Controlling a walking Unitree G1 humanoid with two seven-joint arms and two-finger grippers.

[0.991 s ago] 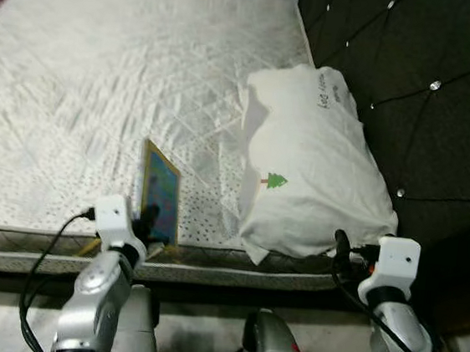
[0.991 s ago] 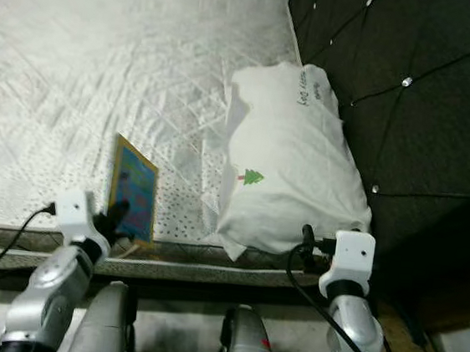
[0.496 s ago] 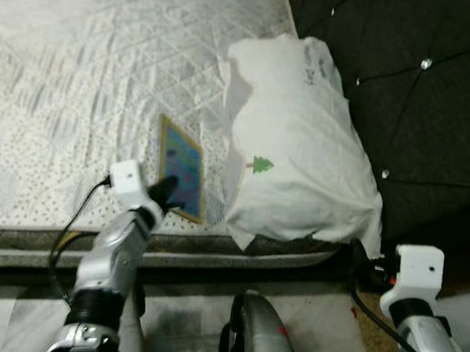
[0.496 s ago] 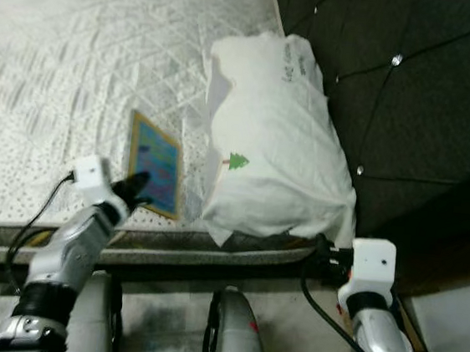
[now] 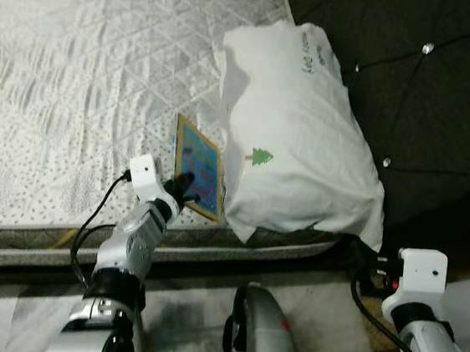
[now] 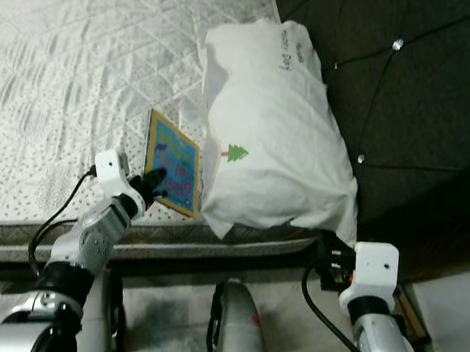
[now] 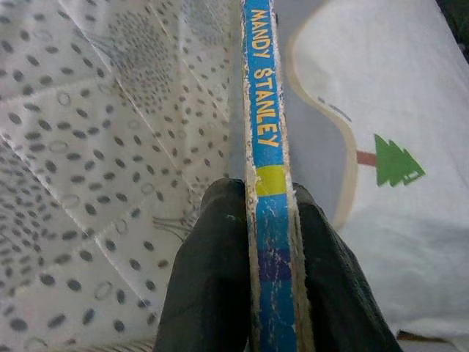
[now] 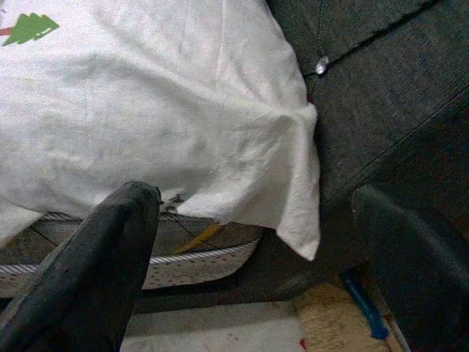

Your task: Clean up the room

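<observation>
Clearly the left gripper is clamped on the thin book, one black finger pressed against each cover with the blue spine running between them; the spine reads "MANDY STANLEY". Seizing it by the edge this way makes sense, since a thin book like this offers no other purchase, and the pinch appears to tilt the near edge up off the mattress. From the head cameras the book sits near the bed's front edge, just beside the white pillow, whose corner bears a small green tree print. The book may be touching the pillow's flank; the frames do not settle it.

The pillow leans against the dark tufted headboard and overhangs the mattress edge a little, which is probably where it belongs, so the book is judged to be the stray item in this tidy-up.

The right gripper hangs in front of the mattress edge beside the headboard, its fingers spread wide with nothing between them, looking down at the pillow's drooping corner. It seems held clear so as not to snag the bedding.

The likely next need is a clean lift without dragging the pillow along
</observation>
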